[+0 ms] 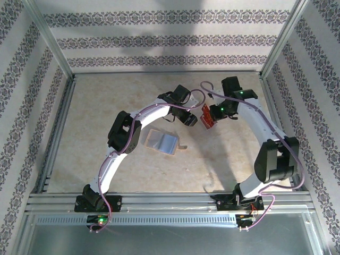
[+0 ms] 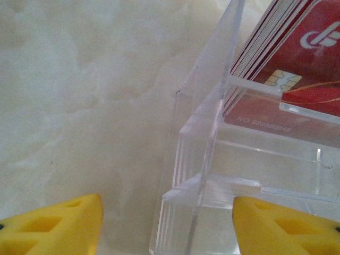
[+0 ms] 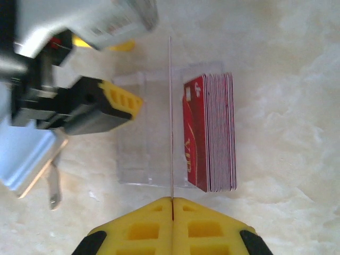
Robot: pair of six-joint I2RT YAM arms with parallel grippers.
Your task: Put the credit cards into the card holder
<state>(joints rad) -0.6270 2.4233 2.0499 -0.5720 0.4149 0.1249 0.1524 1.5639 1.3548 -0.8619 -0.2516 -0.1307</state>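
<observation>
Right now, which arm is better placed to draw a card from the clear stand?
Left arm: jaws open, facing the credit cards. Right arm: jaws shut on a card.

Soft, even light is falling from overhead onto the table (image 1: pixel 106 106), and the arms are throwing faint, soft-edged shadows beneath themselves. A broad dim patch is darkening the top of the back wall (image 1: pixel 175 10). At the left gripper (image 2: pixel 167 204), the yellow fingers (image 2: pixel 53 226) are sitting out of focus; ahead of them the table is washing out to near white and the clear stand (image 2: pixel 202 138) is catching pale glare. Up and left of the right gripper (image 3: pixel 172 210), the left arm (image 3: pixel 48 101) is smearing into blur, while the credit cards (image 3: pixel 212 133) just ahead are looking fairly sharp.
</observation>
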